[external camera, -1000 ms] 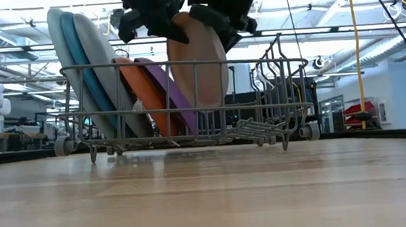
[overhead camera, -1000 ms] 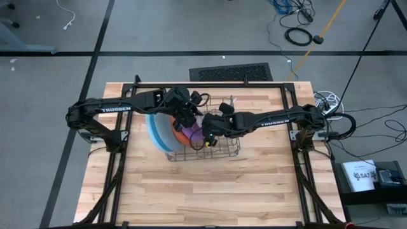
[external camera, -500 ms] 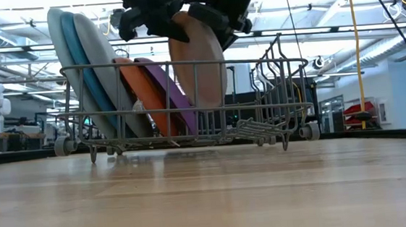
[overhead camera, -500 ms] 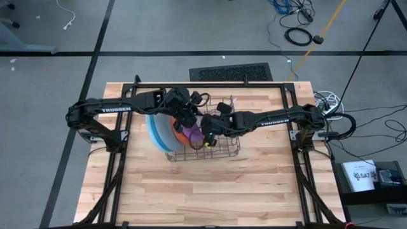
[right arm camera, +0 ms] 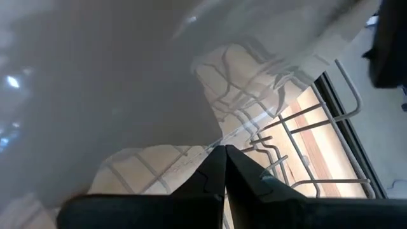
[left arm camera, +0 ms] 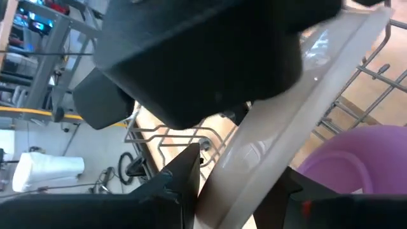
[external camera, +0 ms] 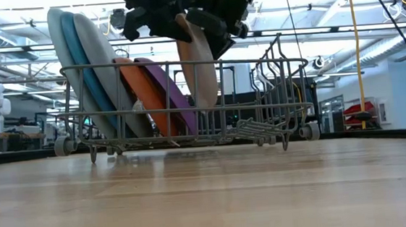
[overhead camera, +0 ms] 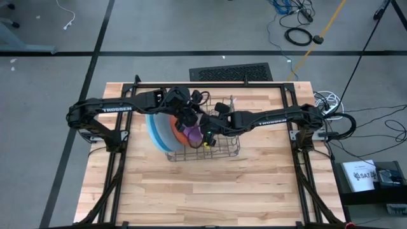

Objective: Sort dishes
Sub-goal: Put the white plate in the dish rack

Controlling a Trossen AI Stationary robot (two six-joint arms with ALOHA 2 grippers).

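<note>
The wire rack (external camera: 187, 100) holds three large plates (external camera: 83, 72), orange plate (external camera: 138, 97), purple plate (external camera: 167, 94); the left gripper (left arm camera: 238, 191) straddles the pale grey plate (external camera: 201, 66); the right gripper (right arm camera: 224, 172), at 3 o'clock, is pressed together.

pale grey plate (external camera: 201, 70) top hidden (by arms)

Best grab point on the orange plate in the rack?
Grip the small orange round plate by its upper rim, coming from above. It stands on edge, leaning in the wire dish rack between a large grey plate and the purple plate, so only that rim is clear of the wires.
</note>
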